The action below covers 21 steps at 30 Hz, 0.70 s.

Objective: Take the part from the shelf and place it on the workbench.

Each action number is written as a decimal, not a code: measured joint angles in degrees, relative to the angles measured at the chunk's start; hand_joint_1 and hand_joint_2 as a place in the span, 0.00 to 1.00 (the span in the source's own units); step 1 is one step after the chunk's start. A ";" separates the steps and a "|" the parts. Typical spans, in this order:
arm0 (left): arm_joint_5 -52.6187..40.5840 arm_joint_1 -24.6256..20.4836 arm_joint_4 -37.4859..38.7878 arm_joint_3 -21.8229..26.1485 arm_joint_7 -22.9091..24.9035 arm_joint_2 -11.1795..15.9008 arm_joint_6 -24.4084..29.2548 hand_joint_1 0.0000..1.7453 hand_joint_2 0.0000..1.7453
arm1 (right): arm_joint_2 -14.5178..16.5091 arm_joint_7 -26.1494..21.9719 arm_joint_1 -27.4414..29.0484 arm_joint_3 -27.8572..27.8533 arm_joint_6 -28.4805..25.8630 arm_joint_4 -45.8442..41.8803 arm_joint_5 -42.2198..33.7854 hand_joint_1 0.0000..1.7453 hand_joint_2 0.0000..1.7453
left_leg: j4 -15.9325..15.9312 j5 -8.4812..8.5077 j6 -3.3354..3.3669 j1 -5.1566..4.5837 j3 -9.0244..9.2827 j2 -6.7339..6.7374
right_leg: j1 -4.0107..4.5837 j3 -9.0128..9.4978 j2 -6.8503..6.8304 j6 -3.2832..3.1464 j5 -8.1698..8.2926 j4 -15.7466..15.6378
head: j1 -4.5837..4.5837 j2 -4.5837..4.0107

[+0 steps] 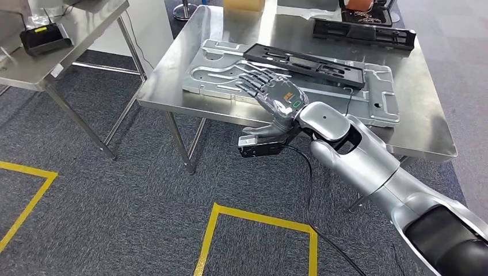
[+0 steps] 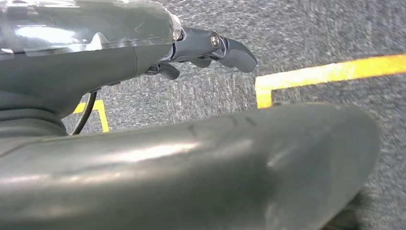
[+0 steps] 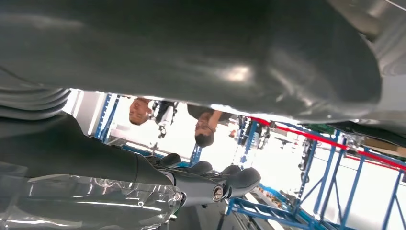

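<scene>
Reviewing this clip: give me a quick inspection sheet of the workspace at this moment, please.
Surface: steel workbench, bare metal at its near edge.
Job's things: long black part lies on a grey metal panel on the bench; a second black part lies at the far edge.
Clutter: black device on the side table.
Hands: right hand over the panel, fingers spread, holding nothing; left hand above the carpet, open.
Cables: black cable hanging from the right wrist.
Surroundings: grey carpet with yellow floor tape.

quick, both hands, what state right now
Left hand: open, holding nothing.
Right hand: open, fingers spread over the metal plate, holding nothing.
</scene>
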 joint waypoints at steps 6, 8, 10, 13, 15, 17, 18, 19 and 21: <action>-0.23 -0.12 -0.03 -0.17 0.02 0.10 -0.02 0.00 0.00 | -0.51 0.49 0.12 -0.14 -0.01 -0.58 0.20 0.00 0.00 | -5.60 0.58 3.13 -0.48 2.37 -0.11 | 0.19 -0.99 -1.06 1.90 -0.79 2.18 | 0.05 0.00; -0.31 -0.21 -0.03 -0.35 0.07 0.08 -0.06 0.00 0.00 | -1.07 0.61 0.41 -0.18 -0.01 -0.80 0.27 0.00 0.00 | -5.85 1.11 3.88 -0.31 2.12 -1.07 | -0.11 -3.12 1.46 2.47 -4.00 7.32 | 0.06 0.00; -0.37 -0.34 -0.03 -0.52 0.10 0.08 -0.10 0.00 0.00 | -1.77 0.66 1.04 -0.19 -0.01 -0.95 0.42 0.00 0.00 | -5.79 1.45 4.23 -0.40 1.67 -2.27 | -0.20 -6.24 3.27 2.58 -7.83 14.48 | 0.07 0.00; -0.61 -0.23 -0.03 -0.78 0.10 0.10 -0.09 0.00 0.00 | -2.26 0.66 2.11 -0.19 -0.01 -1.20 0.80 0.00 0.00 | -5.46 1.72 4.21 -0.54 1.20 -4.25 | -0.26 -6.59 3.79 2.36 -6.84 15.48 | 0.07 0.00; -0.69 -0.23 -0.03 -0.97 0.07 0.04 0.00 0.00 0.00 | -2.36 0.61 2.24 -0.19 -0.01 -1.50 1.01 0.00 0.00 | -5.25 1.80 4.04 -0.63 1.07 -5.41 | -0.32 -2.85 5.43 1.79 -2.90 7.92 | 0.07 0.00; -0.70 -0.34 -0.04 -1.09 0.04 -0.09 0.20 0.00 0.00 | -2.51 0.52 2.25 -0.19 0.00 -1.80 1.20 0.00 0.00 | -5.11 2.06 3.54 -0.60 0.66 -6.52 | -0.28 -0.31 7.32 1.30 -0.93 2.27 | 0.07 0.00; -0.71 -0.36 -0.05 -1.15 0.05 -0.15 0.33 0.00 0.00 | -2.57 0.48 2.31 -0.19 0.00 -1.90 1.41 0.00 0.00 | -5.14 2.27 3.16 -0.48 0.36 -7.06 | -0.21 -0.03 7.69 1.18 -0.97 1.42 | 0.07 0.00; -0.71 -0.35 -0.06 -1.19 0.07 -0.16 0.45 0.00 0.00 | -2.55 0.44 2.40 -0.18 -0.02 -1.96 1.75 0.00 0.00 | -5.26 2.51 2.74 -0.39 0.13 -7.64 | -0.12 -0.05 7.23 1.10 -0.86 1.12 | 0.07 0.00; -0.69 -0.24 -0.10 -1.26 0.11 -0.07 0.62 0.00 0.00 | -2.12 0.37 2.76 -0.17 -0.20 -2.11 2.73 0.00 0.00 | -5.12 2.33 2.07 -0.48 -0.28 -7.44 | -0.46 0.23 5.94 0.63 -0.45 0.31 | 0.05 0.00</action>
